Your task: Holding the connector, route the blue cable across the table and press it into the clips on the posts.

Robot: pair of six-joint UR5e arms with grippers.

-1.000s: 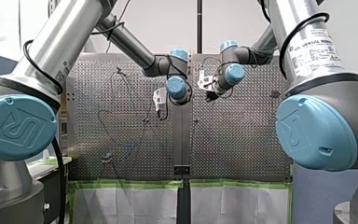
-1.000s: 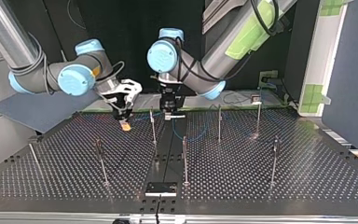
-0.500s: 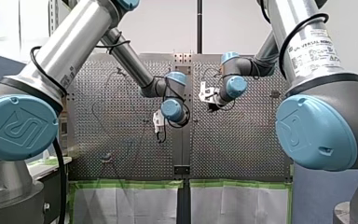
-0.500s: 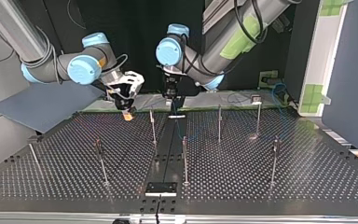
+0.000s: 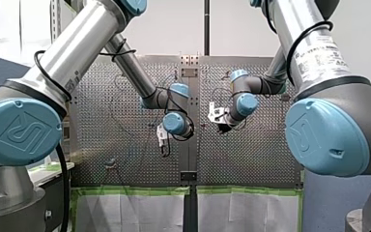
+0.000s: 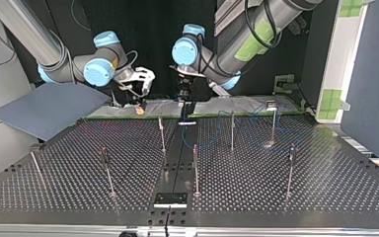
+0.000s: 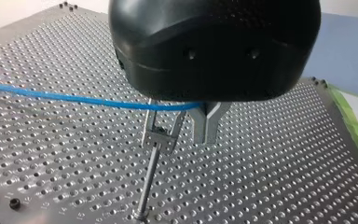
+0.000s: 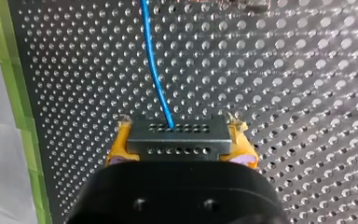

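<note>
In your right gripper (image 8: 179, 134) the connector (image 8: 177, 142) sits clamped. The blue cable (image 8: 154, 70) looks limp, so hold it by the connector.

The label (image 5: 320, 52) on my right arm (image 5: 290, 19) reads partly "UNIVERSAL ROBOTS"; joint caps (image 5: 21, 131) bear "UR".

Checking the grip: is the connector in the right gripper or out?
In: the connector sits between the right gripper's yellow pads, blue cable leading from it.
</note>
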